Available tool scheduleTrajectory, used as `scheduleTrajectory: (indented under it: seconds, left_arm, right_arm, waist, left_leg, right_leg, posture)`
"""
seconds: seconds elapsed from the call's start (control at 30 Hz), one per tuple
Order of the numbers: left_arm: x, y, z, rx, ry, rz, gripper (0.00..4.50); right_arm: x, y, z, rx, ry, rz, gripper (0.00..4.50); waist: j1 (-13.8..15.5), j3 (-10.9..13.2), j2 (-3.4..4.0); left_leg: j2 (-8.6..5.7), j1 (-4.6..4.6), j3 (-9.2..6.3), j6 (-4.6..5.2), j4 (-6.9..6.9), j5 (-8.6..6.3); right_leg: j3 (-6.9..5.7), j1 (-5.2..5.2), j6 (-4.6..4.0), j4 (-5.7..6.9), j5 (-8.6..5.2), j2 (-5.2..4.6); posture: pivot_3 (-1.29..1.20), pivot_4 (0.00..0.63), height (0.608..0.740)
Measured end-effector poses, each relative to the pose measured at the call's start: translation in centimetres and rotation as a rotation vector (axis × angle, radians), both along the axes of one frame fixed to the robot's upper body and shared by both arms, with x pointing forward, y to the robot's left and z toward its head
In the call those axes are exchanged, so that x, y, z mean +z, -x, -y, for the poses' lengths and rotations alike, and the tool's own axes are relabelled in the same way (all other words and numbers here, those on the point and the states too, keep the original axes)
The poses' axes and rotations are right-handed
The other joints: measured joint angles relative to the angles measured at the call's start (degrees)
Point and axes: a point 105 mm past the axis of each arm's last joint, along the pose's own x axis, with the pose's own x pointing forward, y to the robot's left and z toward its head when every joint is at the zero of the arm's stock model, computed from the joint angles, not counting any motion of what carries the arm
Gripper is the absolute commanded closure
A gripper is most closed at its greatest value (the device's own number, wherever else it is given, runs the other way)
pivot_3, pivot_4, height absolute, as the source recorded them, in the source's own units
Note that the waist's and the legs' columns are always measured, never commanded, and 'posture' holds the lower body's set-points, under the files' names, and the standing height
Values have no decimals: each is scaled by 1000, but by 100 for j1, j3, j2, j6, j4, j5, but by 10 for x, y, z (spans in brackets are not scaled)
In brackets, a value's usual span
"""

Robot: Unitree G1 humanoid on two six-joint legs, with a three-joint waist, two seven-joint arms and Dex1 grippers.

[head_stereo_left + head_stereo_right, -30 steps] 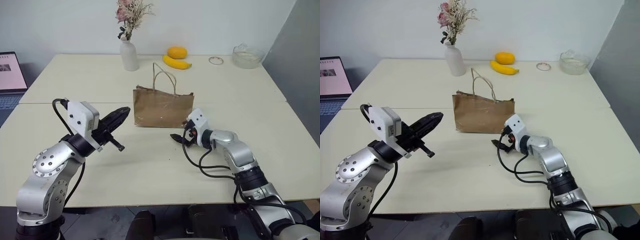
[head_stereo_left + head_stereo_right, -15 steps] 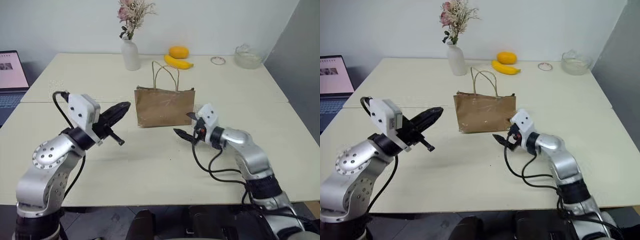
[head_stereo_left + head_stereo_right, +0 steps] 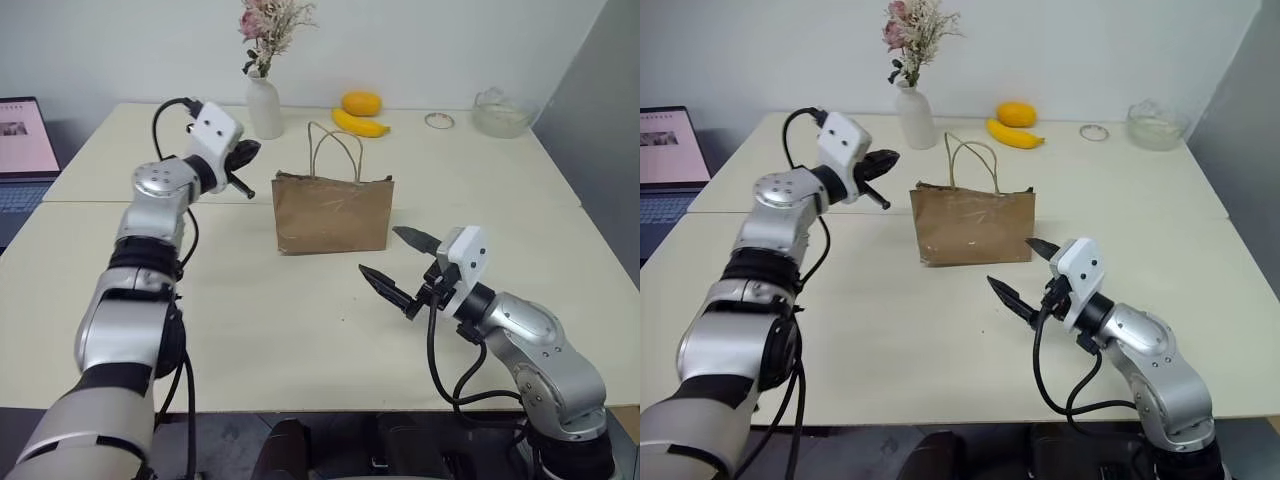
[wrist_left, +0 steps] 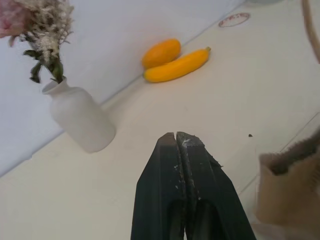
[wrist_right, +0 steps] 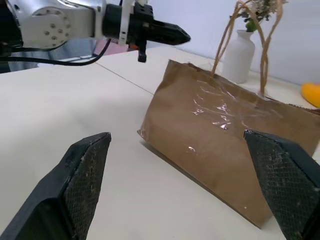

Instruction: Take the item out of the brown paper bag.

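Left gripper has moved beside the brown paper bag, jaws closed, empty; right gripper wide open.

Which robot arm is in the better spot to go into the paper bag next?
Probably the left. The left gripper, shut, is up near the brown paper bag by its open top. The right gripper is wide open but facing the bag's side.

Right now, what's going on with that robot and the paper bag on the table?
The brown paper bag stands upright on the table, handles up, and neither gripper touches it. The left gripper is shut and held in the air up by the bag's top left corner. The right gripper is wide open, in front of the bag toward its right end. Nothing has been taken out yet.
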Motion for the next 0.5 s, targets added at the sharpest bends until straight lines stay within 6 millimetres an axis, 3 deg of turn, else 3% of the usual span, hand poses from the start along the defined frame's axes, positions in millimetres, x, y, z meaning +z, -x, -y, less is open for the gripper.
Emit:
scheduleTrajectory:
  seconds: [0.23,0.5]
  left_arm:
    - [-30,2,31,-144,-98,-122,4476]
    - [-28,30,43,-458,-131,-186,4476]
  right_arm:
    - [3,6,10,-47,-4,-8,0]
    - [-9,21,36,-39,80,-87,0]
  waist:
    - [-12,0,-1]
    - [0,1,-2]
  left_leg:
    - [6,-10,7,1,-7,-1]
    - [4,-3,10,1,0,-1]
  right_leg:
    - [0,-5,4,-5,-3,-5]
    - [0,5,5,-2,-3,-4]
  posture:
    - [0,150,740]
    - [0,150,740]
